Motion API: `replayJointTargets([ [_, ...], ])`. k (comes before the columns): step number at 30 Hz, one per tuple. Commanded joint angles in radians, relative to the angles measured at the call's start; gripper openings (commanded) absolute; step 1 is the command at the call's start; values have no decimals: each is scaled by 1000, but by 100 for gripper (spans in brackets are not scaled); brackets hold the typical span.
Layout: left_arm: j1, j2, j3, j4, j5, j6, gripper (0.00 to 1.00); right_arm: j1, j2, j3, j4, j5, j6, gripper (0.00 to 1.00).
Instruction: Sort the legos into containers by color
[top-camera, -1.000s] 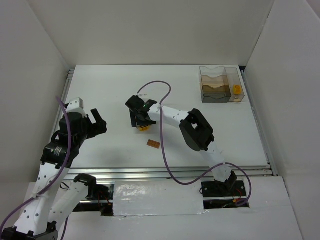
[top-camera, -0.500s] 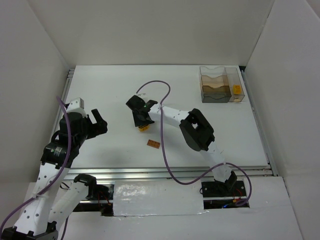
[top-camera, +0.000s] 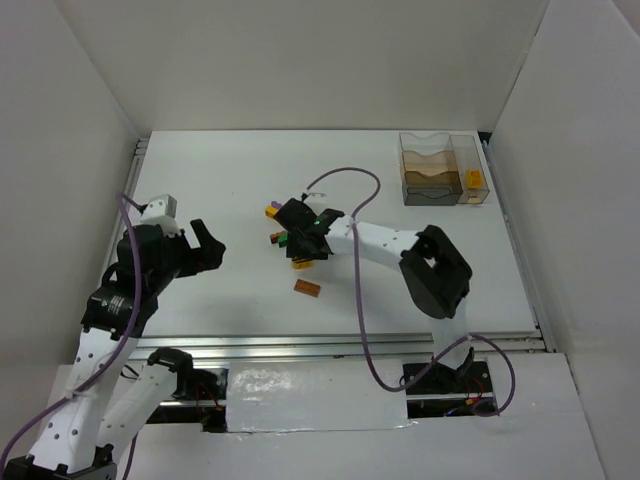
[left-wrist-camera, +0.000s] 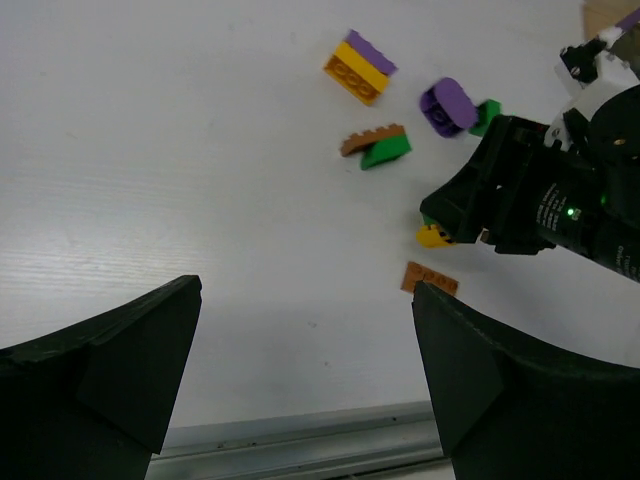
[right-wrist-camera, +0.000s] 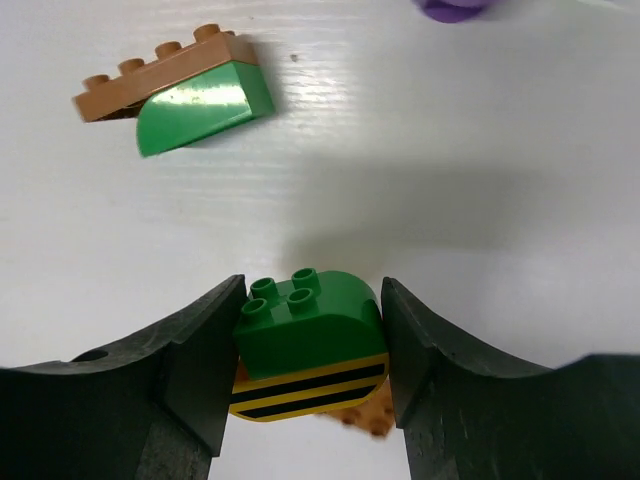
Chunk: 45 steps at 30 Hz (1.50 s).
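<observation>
The green-and-yellow brick (right-wrist-camera: 310, 345) is a two-colour stack: a rounded green cap on a striped yellow base. It is pinched between the fingers of the right gripper (right-wrist-camera: 310, 300) near the middle of the table (top-camera: 200, 170). The main risk is that the stack goes whole into one compartment and one colour ends up missorted. The pads also bear partly on the curved cap, so the brick could twist or slip out on the way to the container (top-camera: 427, 150), which is well apart at the far right corner. The brown-and-green piece (right-wrist-camera: 175, 95) and the brown plate (top-camera: 306, 287) lie near enough that a low swing could knock them. The left gripper (left-wrist-camera: 300, 370) hangs to the left, fingers spread wide and holding nothing.
</observation>
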<state>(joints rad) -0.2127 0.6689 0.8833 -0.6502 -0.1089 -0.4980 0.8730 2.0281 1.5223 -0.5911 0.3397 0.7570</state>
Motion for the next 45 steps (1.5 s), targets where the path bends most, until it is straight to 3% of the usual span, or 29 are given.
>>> replayJointTargets([
  [1, -1, -11, -12, 98, 259, 36, 100, 24, -233, -91, 50, 108, 211, 0],
  [3, -2, -3, -47, 170, 393, 15, 100, 32, -294, -137, 22, 180, 324, 0],
  [4, -4, -2, -67, 213, 548, -28, 100, 34, -354, -149, -4, 203, 394, 0],
  [7, -30, 6, -176, 475, 748, -175, 99, 40, -461, -180, -79, 294, 499, 0],
  [9, -89, 27, -231, 663, 761, -240, 99, 50, -502, -174, -139, 341, 614, 0],
  [11, -170, 70, -241, 792, 733, -275, 99, 75, -543, -162, -219, 376, 717, 0],
  [16, -358, 150, -234, 940, 569, -235, 99, 116, -609, -148, -377, 446, 907, 0],
  [20, -428, 211, -230, 1015, 412, -218, 100, 165, -686, -191, -403, 472, 981, 0],
  [30, -530, 334, -219, 1130, 310, -218, 98, 218, -776, -205, -423, 510, 1006, 0],
  [45, -567, 423, -155, 1166, 321, -228, 89, 261, -737, -162, -409, 535, 976, 0],
])
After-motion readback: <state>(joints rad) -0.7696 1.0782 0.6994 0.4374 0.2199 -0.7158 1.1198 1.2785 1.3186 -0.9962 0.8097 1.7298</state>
